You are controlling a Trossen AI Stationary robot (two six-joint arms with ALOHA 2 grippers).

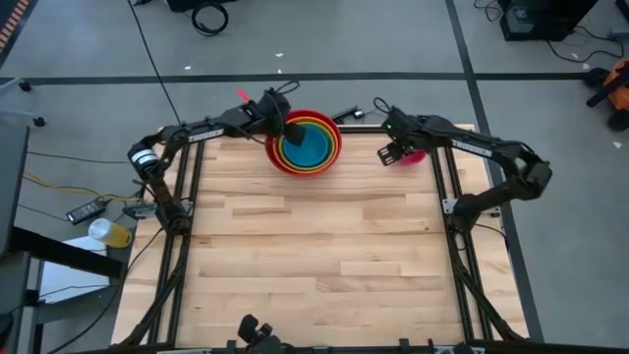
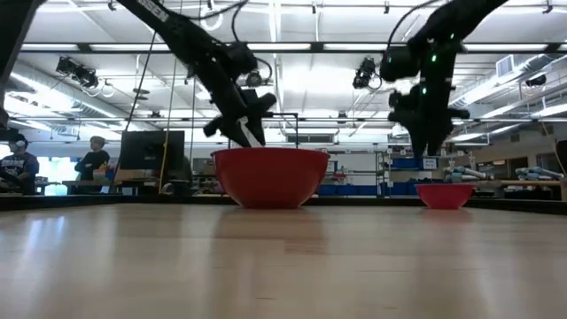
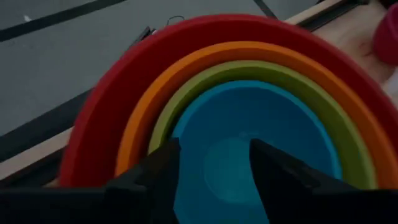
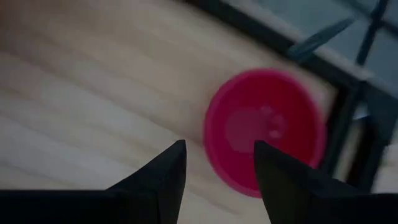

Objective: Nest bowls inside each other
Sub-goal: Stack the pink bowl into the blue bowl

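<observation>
Four bowls sit nested at the far middle of the table: red (image 1: 274, 154) outermost, then orange (image 3: 158, 90), green (image 3: 177, 109) and blue (image 3: 249, 118) innermost. The red bowl (image 2: 270, 177) rests on its base on the wood. My left gripper (image 3: 214, 180) hangs open over the stack's left rim (image 1: 285, 128), its fingers above the blue bowl and touching nothing. The small magenta-pink bowl (image 1: 417, 154) stands upright by itself at the far right (image 2: 445, 195). My right gripper (image 4: 217, 168) is open just above it on its near-left side (image 1: 393, 154), clear of the bowl (image 4: 264, 130).
Both bowls stand close to the table's far edge (image 1: 354, 126), and the magenta bowl is also near the right frame rail (image 1: 442, 167). The wooden top (image 1: 314, 256) stretches toward the near edge. People (image 2: 93, 159) stand in the room beyond.
</observation>
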